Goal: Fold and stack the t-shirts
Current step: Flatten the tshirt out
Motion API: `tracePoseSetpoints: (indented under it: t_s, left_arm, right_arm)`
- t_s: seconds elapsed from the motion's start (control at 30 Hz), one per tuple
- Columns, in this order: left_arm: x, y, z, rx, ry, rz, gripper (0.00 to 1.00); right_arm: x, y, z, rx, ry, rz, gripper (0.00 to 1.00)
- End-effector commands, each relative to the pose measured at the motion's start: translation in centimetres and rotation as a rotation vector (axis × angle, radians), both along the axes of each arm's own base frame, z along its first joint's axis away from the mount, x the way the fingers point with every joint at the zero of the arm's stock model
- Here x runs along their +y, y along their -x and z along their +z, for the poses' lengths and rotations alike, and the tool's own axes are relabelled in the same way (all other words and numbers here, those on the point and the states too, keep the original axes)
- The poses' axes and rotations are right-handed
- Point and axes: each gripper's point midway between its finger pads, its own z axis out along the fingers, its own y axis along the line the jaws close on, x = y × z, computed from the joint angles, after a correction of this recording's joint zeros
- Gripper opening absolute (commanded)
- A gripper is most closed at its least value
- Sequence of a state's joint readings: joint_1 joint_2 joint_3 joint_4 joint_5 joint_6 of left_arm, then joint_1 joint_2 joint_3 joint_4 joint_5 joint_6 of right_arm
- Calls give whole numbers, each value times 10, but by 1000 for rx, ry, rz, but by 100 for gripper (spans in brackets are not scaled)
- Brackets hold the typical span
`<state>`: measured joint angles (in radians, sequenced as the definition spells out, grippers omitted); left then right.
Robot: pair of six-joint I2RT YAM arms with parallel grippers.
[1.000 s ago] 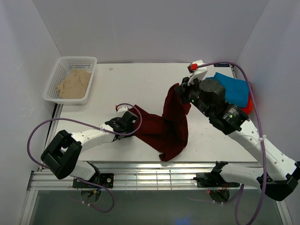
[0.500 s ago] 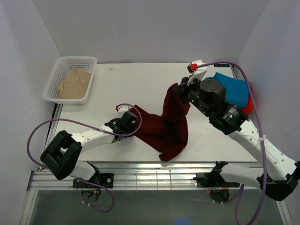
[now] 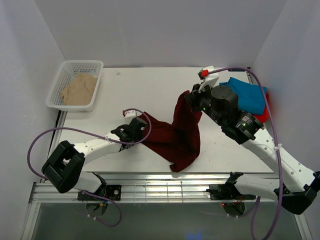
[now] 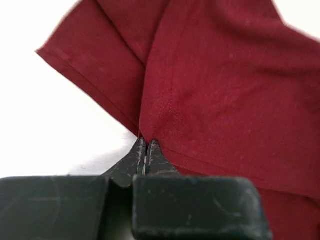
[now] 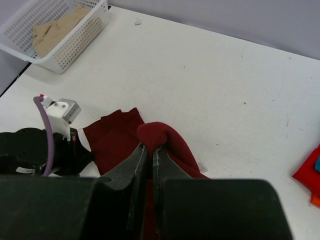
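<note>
A dark maroon t-shirt (image 3: pixel 175 137) lies partly on the white table, its right side lifted. My right gripper (image 3: pixel 189 96) is shut on a bunched fold of this cloth (image 5: pixel 160 132) and holds it above the table; the rest hangs down and spreads toward the front edge. At the shirt's left edge my left gripper (image 3: pixel 142 131) sits low on the table. Its tips (image 4: pixel 146 146) are pressed together on the hem where the sleeve (image 4: pixel 95 60) meets the body. A teal-blue t-shirt (image 3: pixel 248 97) rests on a red-orange t-shirt (image 3: pixel 263 114) at the far right.
A white mesh basket (image 3: pixel 83 64) stands at the back left with a beige t-shirt (image 3: pixel 79 89) inside. Side walls close the table left and right. A purple cable (image 3: pixel 45 137) loops from the left arm. Bare tabletop (image 3: pixel 150 87) lies between basket and right arm.
My left gripper's jaws have closed onto the maroon shirt's left edge. The right gripper, still holding the lifted cloth, has shifted slightly left.
</note>
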<state>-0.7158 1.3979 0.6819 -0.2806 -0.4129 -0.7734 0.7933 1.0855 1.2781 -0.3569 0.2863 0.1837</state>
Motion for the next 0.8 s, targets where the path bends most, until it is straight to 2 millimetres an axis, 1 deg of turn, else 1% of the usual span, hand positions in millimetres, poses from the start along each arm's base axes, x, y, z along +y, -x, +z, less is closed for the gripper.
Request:
tracePoseSetpoints:
  t_s: [0.0,0.03,0.07,0.1,0.13,0.2,0.23,0.27,0.3,0.33,0.37,0.4,0.43,0.47,0.5,0.53,0.57,0.6,0.63,0.7,0.73,0.77]
  left_arm:
    - [12,-23,53,-148,-29,79,0]
    - [10,-36,80,-206,-16,103,0]
    - [21,-45,95,-242,-44,146,0]
    - [27,-51,107,-258,-71,149,0]
    - [35,-68,138,-314,-52,193,0]
    - [51,-83,172,-374,-62,235,0]
    - [67,-91,191,-410,-56,281,0]
    - [73,-100,231,-488,-14,309,0]
    - [79,-106,255,-543,4,322,0]
    - [86,-110,274,-579,-1,319,0]
    - [100,-116,294,-617,2,346,0]
    - [103,-123,328,-679,29,354,0]
    - [111,-129,343,-702,22,345,0]
    - [113,-134,358,-729,26,339,0]
    - [113,-141,387,-784,50,337,0]
    - [117,-147,400,-807,50,319,0]
    - [120,-151,414,-828,55,317,0]
    - [122,-157,443,-867,69,317,0]
    - [124,-159,458,-890,73,313,0]
    - [130,-158,483,-926,62,302,0]
    - [132,-152,509,-979,75,301,0]
    - [131,-148,518,-996,75,280,0]
  right_arm:
    - [-10,-7,17,-48,-24,-67,8]
    - [-15,-13,17,-53,-8,-104,8]
    - [-15,-20,14,-50,14,-118,8]
    - [-17,-25,13,-47,24,-131,8]
    - [-23,-36,11,-38,31,-153,8]
    - [-29,-54,13,-29,35,-178,8]
    - [-42,-67,17,-26,24,-200,8]
    - [-46,-80,28,-37,12,-215,8]
    - [-51,-88,37,-48,9,-226,8]
    - [-67,-102,46,-59,3,-264,8]
    - [-70,-117,46,-51,18,-282,8]
    - [-77,-120,84,-113,-7,-293,8]
    - [-86,-129,99,-137,-10,-319,8]
    - [-86,-144,103,-141,3,-331,8]
    - [-95,-150,116,-153,8,-354,8]
    - [-104,-143,173,-265,-40,-369,8]
    - [-103,-159,177,-266,-32,-377,8]
    - [-109,-157,198,-308,-48,-385,8]
    - [-114,-142,238,-403,-86,-382,8]
    - [-118,-130,260,-468,-113,-379,8]
    - [-119,-120,277,-528,-141,-367,8]
    - [-124,-104,276,-537,-142,-362,8]
